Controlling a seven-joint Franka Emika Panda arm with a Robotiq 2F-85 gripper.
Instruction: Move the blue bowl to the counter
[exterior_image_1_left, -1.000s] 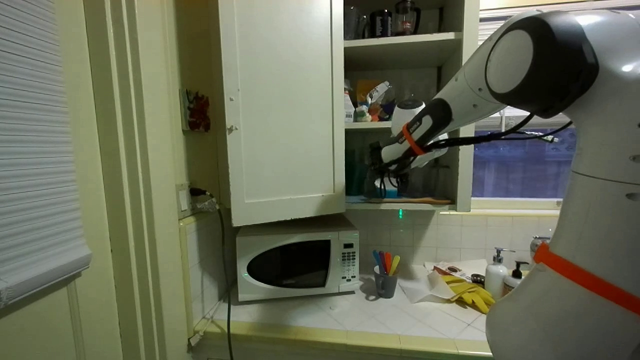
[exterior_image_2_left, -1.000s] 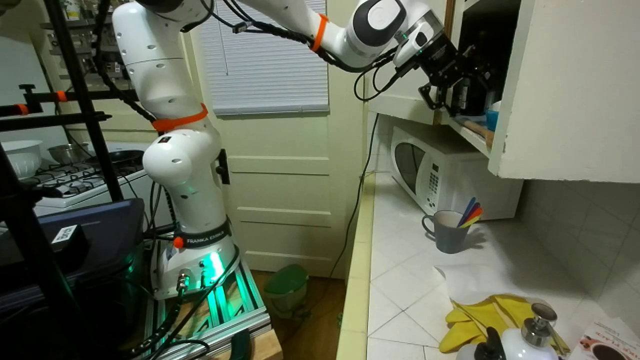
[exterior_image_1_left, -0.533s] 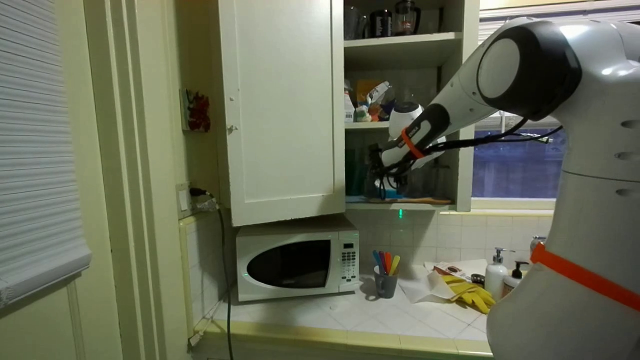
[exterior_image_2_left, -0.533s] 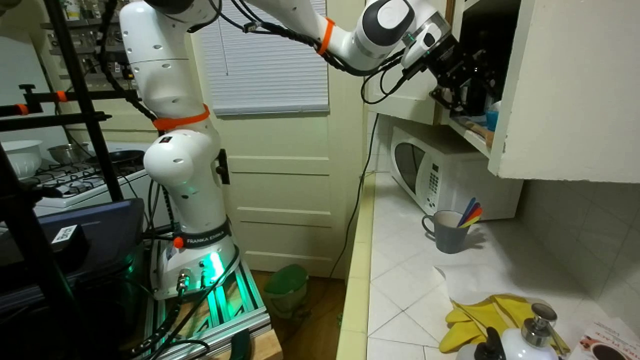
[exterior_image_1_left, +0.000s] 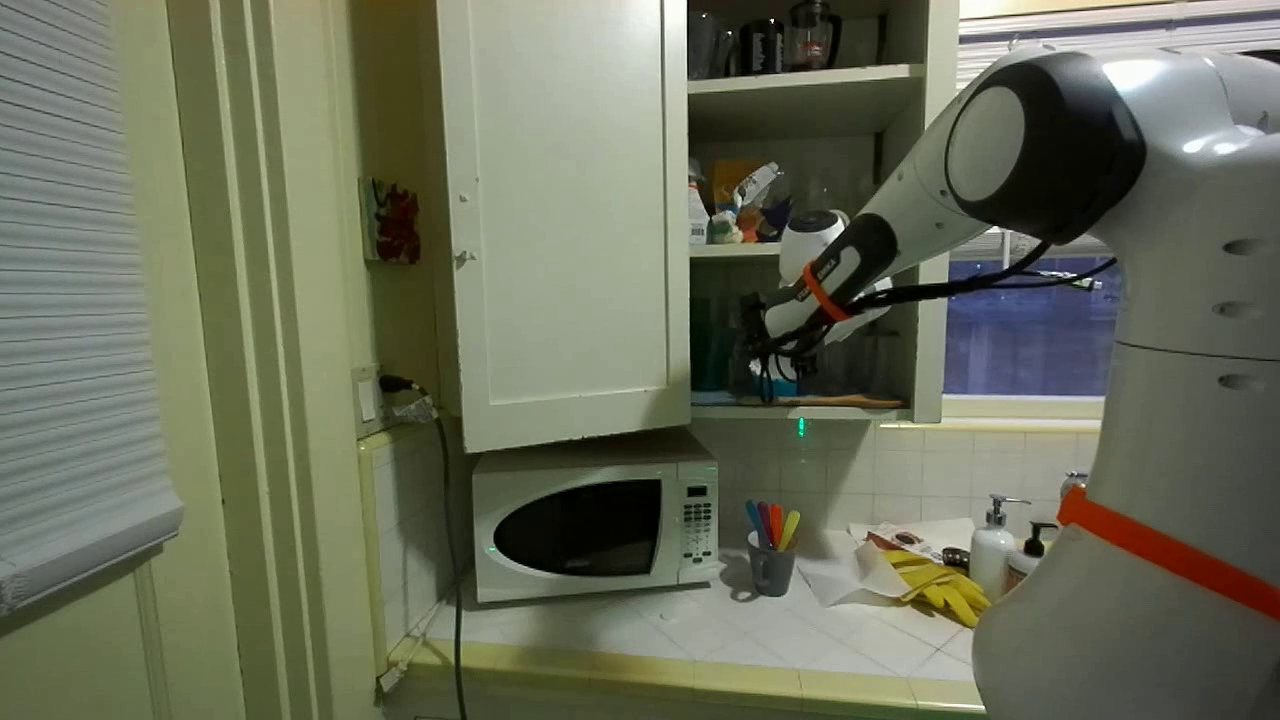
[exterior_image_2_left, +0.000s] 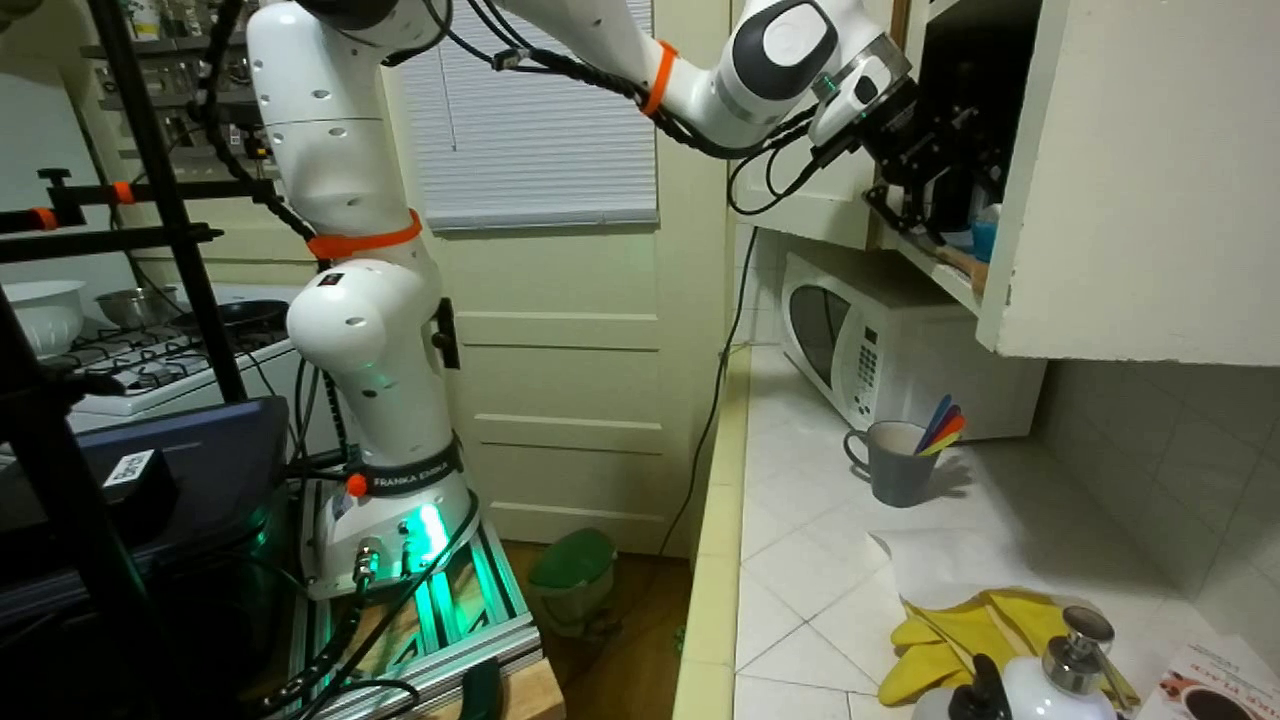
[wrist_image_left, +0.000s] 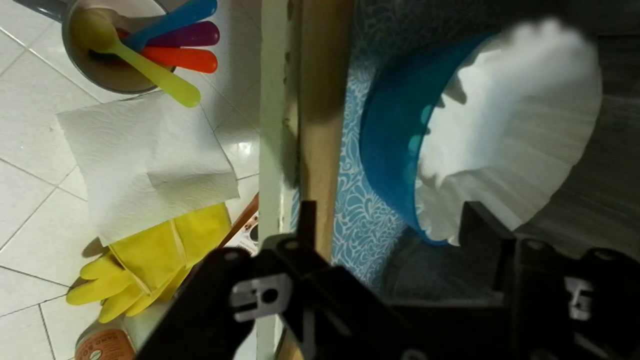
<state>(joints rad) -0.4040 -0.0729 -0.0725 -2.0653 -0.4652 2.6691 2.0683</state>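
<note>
The bowl (wrist_image_left: 395, 132) sits on the shelf (wrist_image_left: 357, 237), upper right of the wrist view, and my end effector (wrist_image_left: 390, 220), spread wide and empty, has just edged closer, so I judge the grasp near and the trip to the desk (wrist_image_left: 45, 245) unstarted.

Place: kitchen | stove (exterior_image_2_left: 120, 403) with grates (exterior_image_2_left: 110, 368) and pan (exterior_image_2_left: 255, 316) | microwave (exterior_image_1_left: 596, 525) on tiled surface (exterior_image_1_left: 640, 625) | open cupboard (exterior_image_1_left: 806, 82) above | tiled wall (exterior_image_1_left: 900, 475) | mug (exterior_image_1_left: 771, 568) of spoons (wrist_image_left: 157, 75) | hand soap (wrist_image_left: 105, 346), yellow gloves (wrist_image_left: 150, 256)
</note>
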